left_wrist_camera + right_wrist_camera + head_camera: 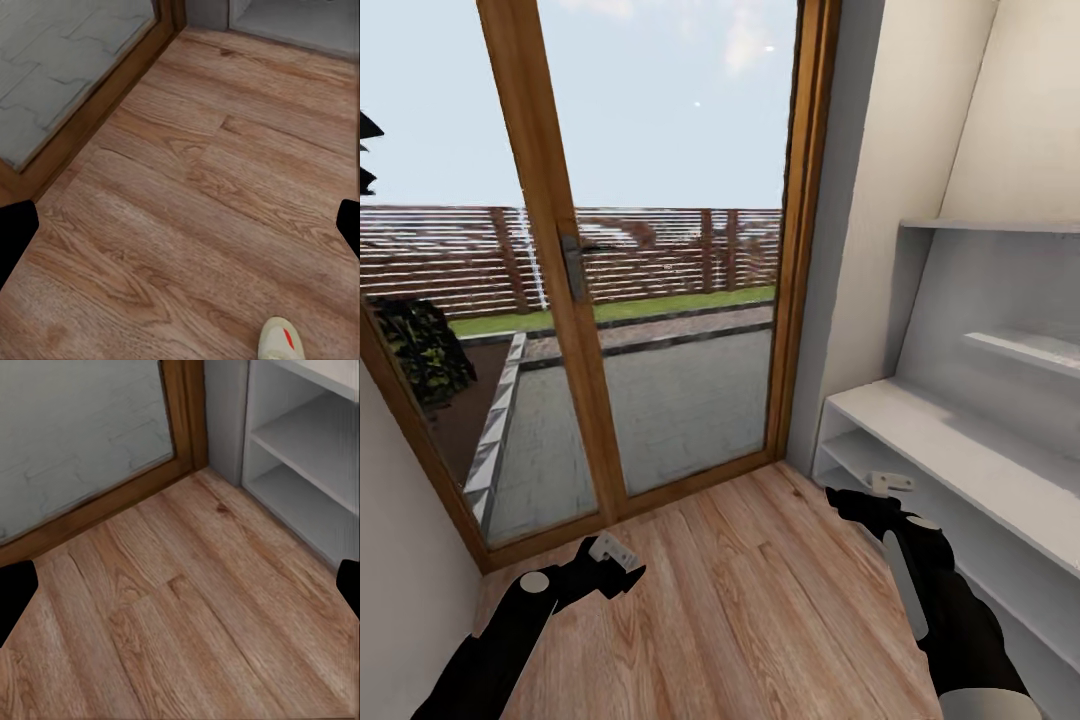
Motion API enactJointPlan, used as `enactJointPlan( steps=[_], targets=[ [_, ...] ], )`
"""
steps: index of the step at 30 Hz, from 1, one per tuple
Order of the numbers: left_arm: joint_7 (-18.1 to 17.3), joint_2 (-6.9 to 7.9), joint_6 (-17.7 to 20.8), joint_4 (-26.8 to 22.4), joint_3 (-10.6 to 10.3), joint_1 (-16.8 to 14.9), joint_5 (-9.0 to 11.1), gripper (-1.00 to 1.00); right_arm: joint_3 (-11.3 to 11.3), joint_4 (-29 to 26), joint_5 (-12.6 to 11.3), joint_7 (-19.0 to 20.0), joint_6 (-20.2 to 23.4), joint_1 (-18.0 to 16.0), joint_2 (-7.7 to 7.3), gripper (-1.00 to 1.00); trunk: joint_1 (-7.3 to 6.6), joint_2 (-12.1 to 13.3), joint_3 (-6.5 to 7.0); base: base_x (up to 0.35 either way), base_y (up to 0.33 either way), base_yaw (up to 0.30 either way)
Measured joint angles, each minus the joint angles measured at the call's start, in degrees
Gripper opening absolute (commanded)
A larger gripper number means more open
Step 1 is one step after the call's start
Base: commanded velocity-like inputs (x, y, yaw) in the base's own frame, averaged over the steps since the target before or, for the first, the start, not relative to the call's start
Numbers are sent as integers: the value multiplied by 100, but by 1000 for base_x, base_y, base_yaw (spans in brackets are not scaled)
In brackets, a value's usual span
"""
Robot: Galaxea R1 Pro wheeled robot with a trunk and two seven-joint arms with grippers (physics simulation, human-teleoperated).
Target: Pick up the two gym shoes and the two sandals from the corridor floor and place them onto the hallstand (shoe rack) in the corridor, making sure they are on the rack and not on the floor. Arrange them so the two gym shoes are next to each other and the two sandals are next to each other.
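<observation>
The toe of one cream gym shoe with a red accent lies on the wood-plank corridor floor. My left gripper hangs open above the floor, its black fingers spread wide with nothing between them, the shoe a short way off. My right gripper is open too, empty, held just in front of the lower shelves of the pale grey hallstand. That hallstand has bare shelves. The sandals are out of view.
A wood-framed glass door closes the corridor end, with a patio and fence beyond. A beige wall runs along the left and a grey wall corner stands between door and hallstand. Two floating shelves sit on the hallstand's back.
</observation>
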Motion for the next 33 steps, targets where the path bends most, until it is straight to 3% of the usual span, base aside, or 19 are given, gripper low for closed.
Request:
enactJointPlan(
  steps=[33],
  targets=[
    [-5, 10, 0, 61, -8, 10, 0, 100, 1, 1, 10, 0, -1, -1, 1, 100, 22, -39, -18, 3, 3, -22]
  ],
)
